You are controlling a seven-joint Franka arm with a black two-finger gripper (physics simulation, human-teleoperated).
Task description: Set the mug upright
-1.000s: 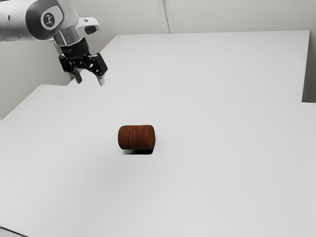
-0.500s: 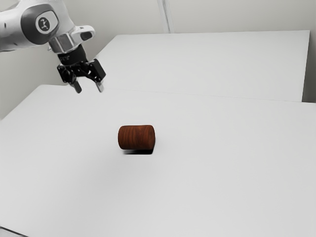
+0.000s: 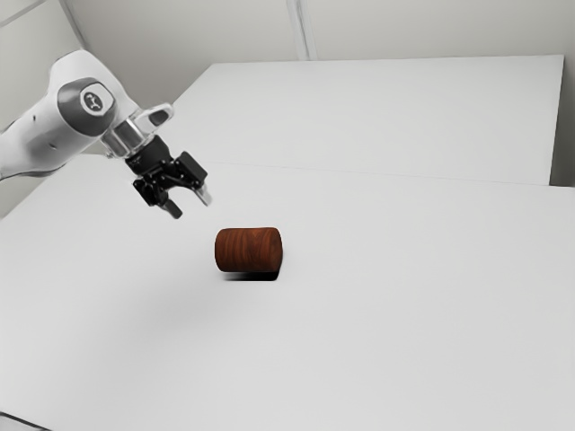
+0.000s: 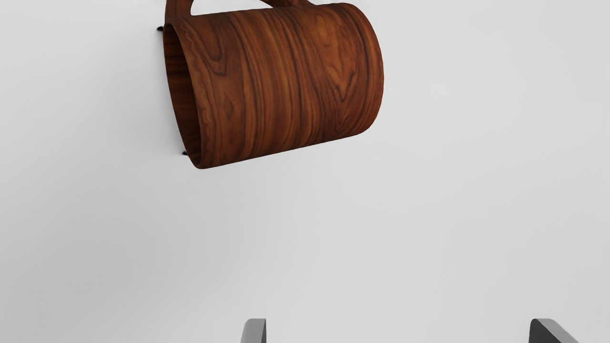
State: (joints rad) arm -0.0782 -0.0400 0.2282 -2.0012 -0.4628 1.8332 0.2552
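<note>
Claw (image 3: pixel 191 207) wide, fingers (image 4: pixel 255 331) well apart, held over the desk (image 3: pixel 377 350), near the mug (image 3: pixel 249 250) but not touching it. Mug lies on its side on the desk, not upright. Exterior view: mug is lower in the picture than the claw and toward the exterior view's right, its long axis running roughly left to right. Wrist view: mug lies out ahead of the fingertips, offset toward one finger's side; its open mouth (image 4: pixel 183 95) faces sideways, toward that same side, closed end the other way. Handle (image 4: pixel 178 9) is on the mug's far side from the claw, partly cut off, so the mug's body sits between fingertips and handle.

Arm (image 3: pixel 85 103) comes in from the exterior view's left; hand tilted, fingers slanting down and toward the exterior view's right, in the mug's direction.

Around: dark shadow (image 3: pixel 256 277) along the mug's underside, pale flat surface (image 3: pixel 377 117) beyond the desk, light wall (image 3: pixel 431 27) behind that. Thin dark line (image 3: pixel 25 421) at the exterior view's lower left corner, can't tell what.
</note>
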